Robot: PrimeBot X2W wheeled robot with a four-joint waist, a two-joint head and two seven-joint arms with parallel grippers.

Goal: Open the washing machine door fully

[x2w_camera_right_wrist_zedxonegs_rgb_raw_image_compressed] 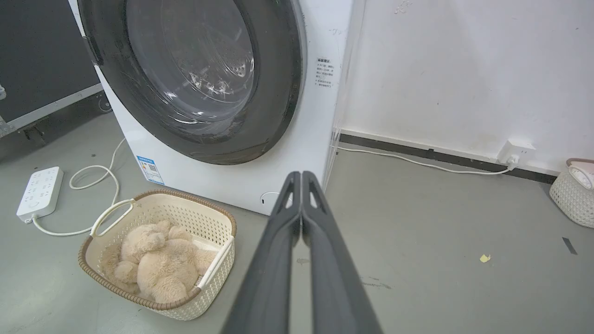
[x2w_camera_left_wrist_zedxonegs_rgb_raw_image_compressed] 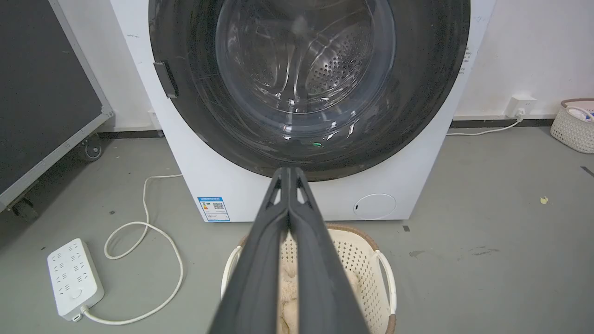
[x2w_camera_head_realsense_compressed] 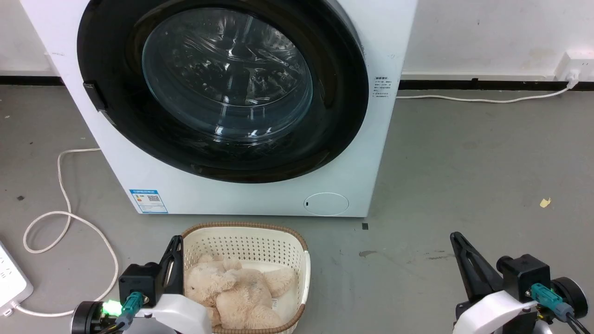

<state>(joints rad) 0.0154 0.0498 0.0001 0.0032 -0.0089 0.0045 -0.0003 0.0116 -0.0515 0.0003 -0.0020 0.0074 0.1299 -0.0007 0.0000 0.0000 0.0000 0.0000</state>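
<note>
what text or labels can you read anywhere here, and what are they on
Blue sticker, low on the washing machine front: QR code and print, too small to read.
Grey printed notice beside the washing machine door: too blurred to read.
No text here is legible.

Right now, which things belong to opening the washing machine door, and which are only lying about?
For the job: the large round glossy black door with clear glass window, on the white washing machine.
Lying about: cream plastic basket, beige plush toy, white power strip, white cable.
</note>
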